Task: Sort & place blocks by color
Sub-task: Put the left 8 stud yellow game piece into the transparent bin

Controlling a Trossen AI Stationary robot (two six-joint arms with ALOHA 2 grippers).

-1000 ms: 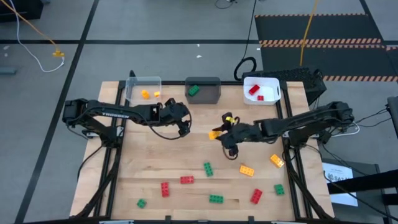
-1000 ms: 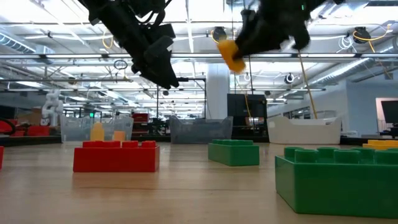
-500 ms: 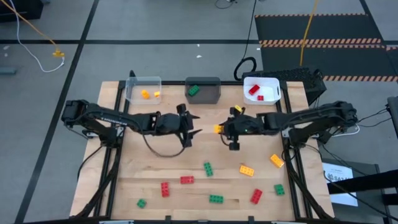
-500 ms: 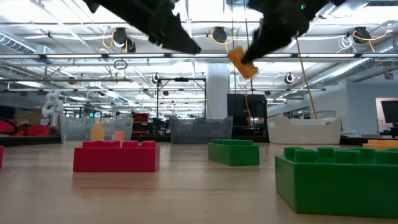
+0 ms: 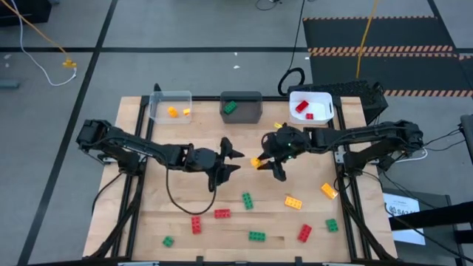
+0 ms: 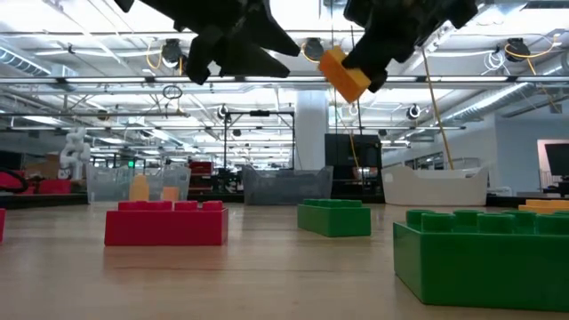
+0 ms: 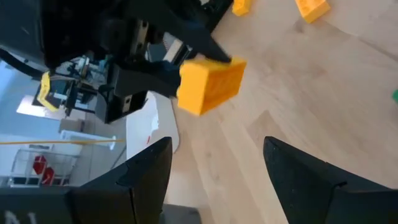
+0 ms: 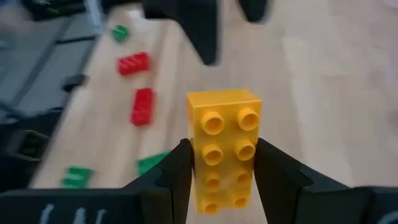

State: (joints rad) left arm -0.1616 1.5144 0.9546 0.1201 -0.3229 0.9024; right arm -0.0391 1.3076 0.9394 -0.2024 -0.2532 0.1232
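A yellow brick (image 5: 256, 161) is lifted above the table's middle, shut in my right gripper (image 5: 267, 160). It also shows in the low view (image 6: 344, 74), the left wrist view (image 7: 211, 84) and the right wrist view (image 8: 224, 146). My left gripper (image 5: 230, 157) is open. It faces the brick from the table's left, a short way off, and touches nothing. Its fingers (image 7: 143, 174) stand spread below the brick in its own view. Other red, green and orange bricks lie flat on the near half of the table. My right gripper pinches the yellow brick by its two long sides (image 8: 194, 155), one finger (image 8: 177, 174) on each, near the end toward the wrist. The fingers come slanting down from the table's right and lie along the brick. The brick is lifted clear, and its free end (image 7: 193, 93) points toward my left gripper.
Along the far edge stand a clear bin (image 5: 170, 103) holding yellow pieces, a dark grey bin (image 5: 241, 106) holding a green one and a white bin (image 5: 310, 103) holding red ones. Loose bricks include green (image 5: 247, 199), orange (image 5: 293, 202), orange (image 5: 329, 191) and red (image 5: 222, 213).
My left gripper has moved toward the table's right and near edge, closing in on the right gripper, and has turned to point at the brick. My right gripper has kept the yellow brick lifted, shifting a little and turning it.
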